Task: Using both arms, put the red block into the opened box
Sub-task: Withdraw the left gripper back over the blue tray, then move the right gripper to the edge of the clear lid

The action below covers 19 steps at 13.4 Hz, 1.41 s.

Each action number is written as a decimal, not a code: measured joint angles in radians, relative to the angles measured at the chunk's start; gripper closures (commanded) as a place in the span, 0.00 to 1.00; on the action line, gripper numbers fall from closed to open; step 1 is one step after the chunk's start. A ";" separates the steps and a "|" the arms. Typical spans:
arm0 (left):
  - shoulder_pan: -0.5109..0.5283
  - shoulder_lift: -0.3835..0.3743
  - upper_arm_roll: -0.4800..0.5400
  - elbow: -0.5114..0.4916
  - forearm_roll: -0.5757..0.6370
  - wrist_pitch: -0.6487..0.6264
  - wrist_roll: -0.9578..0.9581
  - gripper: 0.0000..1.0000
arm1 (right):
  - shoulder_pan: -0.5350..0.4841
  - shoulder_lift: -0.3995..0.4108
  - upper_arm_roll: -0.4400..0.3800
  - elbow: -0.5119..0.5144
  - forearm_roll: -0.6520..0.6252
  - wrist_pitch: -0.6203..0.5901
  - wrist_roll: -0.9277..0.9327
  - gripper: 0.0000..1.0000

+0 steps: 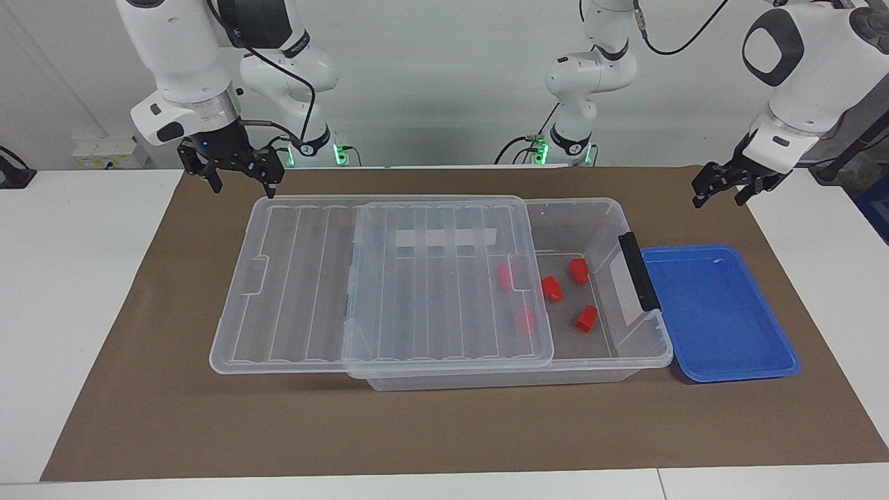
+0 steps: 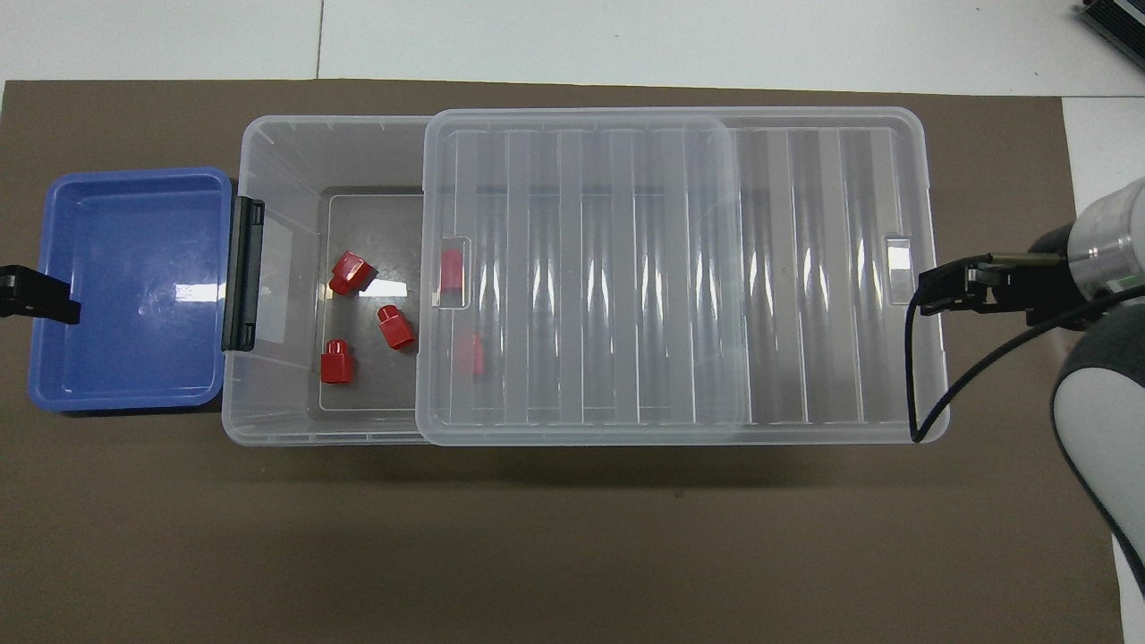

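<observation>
The opened box (image 1: 599,217) (image 2: 268,148) is clear, and its ribbed lid (image 1: 417,292) (image 2: 671,268) is slid toward the right arm's end. Three red blocks lie on the uncovered floor (image 1: 578,271) (image 1: 552,288) (image 1: 587,318) (image 2: 349,273). Two more show through the lid (image 1: 505,276) (image 2: 470,355). My left gripper (image 1: 719,198) (image 2: 40,300) hangs open and empty over the outer edge of the blue tray. My right gripper (image 1: 244,189) (image 2: 930,295) waits open over the lid's end at the right arm's end of the table.
A shallow blue tray (image 1: 719,312) (image 2: 134,286) lies against the box's black-handled end (image 1: 639,271). Everything stands on a brown mat (image 1: 444,423), with white tabletop around it.
</observation>
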 measured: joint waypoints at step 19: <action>-0.156 0.013 0.080 0.067 0.035 -0.031 0.012 0.00 | -0.189 0.015 -0.007 -0.290 0.028 0.453 -0.014 1.00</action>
